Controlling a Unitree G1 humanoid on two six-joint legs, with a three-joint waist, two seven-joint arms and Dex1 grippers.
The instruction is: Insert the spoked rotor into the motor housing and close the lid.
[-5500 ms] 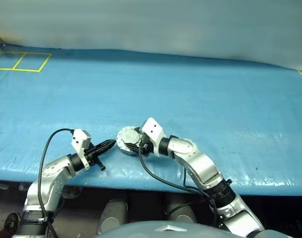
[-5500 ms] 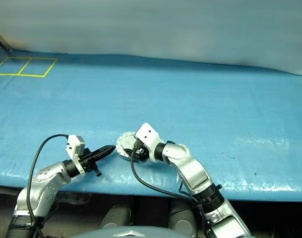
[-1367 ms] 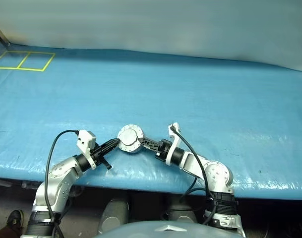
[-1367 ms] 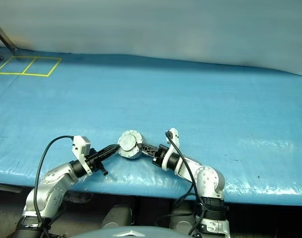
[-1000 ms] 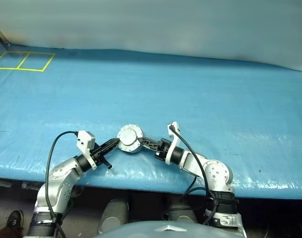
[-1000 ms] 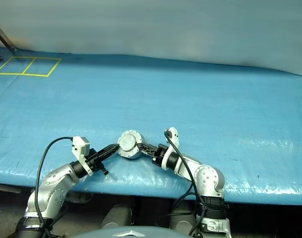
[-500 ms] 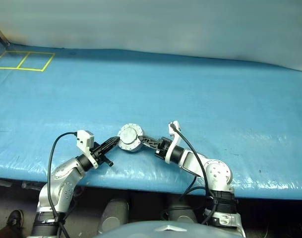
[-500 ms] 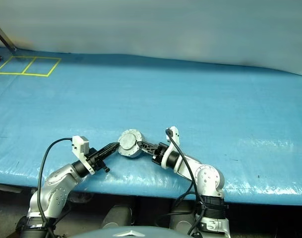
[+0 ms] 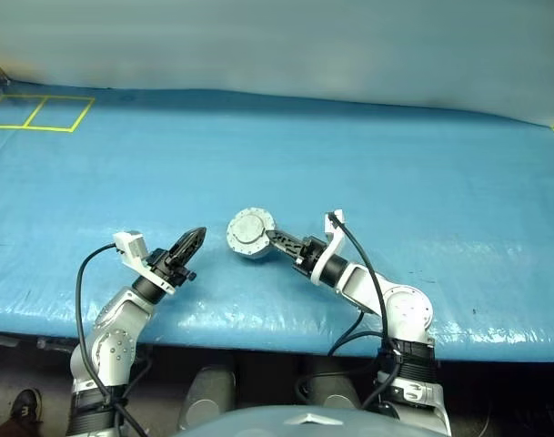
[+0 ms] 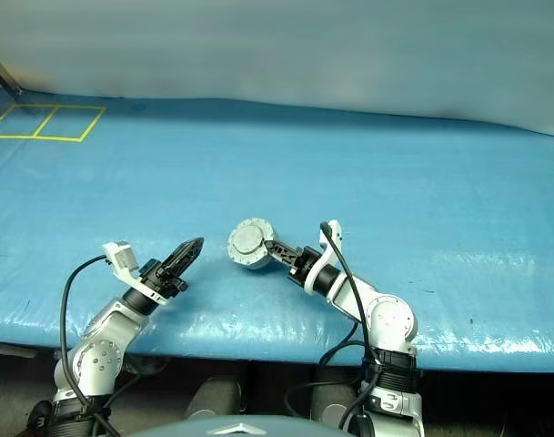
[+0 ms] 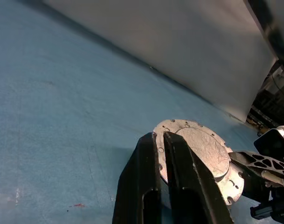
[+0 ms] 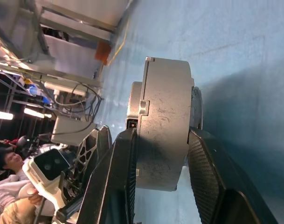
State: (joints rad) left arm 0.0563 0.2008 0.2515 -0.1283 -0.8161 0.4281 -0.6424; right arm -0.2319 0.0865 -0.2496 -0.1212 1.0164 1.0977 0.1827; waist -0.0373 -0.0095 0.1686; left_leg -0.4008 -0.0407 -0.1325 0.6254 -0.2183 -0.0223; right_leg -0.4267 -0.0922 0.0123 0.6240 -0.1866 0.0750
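Note:
The motor housing (image 9: pixel 251 233) is a round grey-silver drum with the lid (image 9: pixel 250 227) closed flat on top, its plain pale face up. My right gripper (image 9: pixel 269 240) is shut on the housing's side and holds it a little above the blue table; the right wrist view has a black finger (image 12: pixel 114 182) on each side of the drum (image 12: pixel 162 140). My left gripper (image 9: pixel 196 236) hovers apart to the housing's left, pointing at it, with a narrow gap between the fingers (image 11: pixel 144 186) and nothing in it. The spoked rotor is hidden.
The blue-sheeted table (image 9: pixel 367 164) stretches wide ahead, and its front edge (image 9: pixel 258 328) runs just below both arms. Yellow taped squares (image 9: pixel 40 112) mark the far left corner. A person (image 12: pixel 6 161) and racks of equipment stand off to the left.
The left gripper has moved away from the housing's rim, risen a little and parted its fingers slightly. The right gripper has lifted the housing up and a little to the right.

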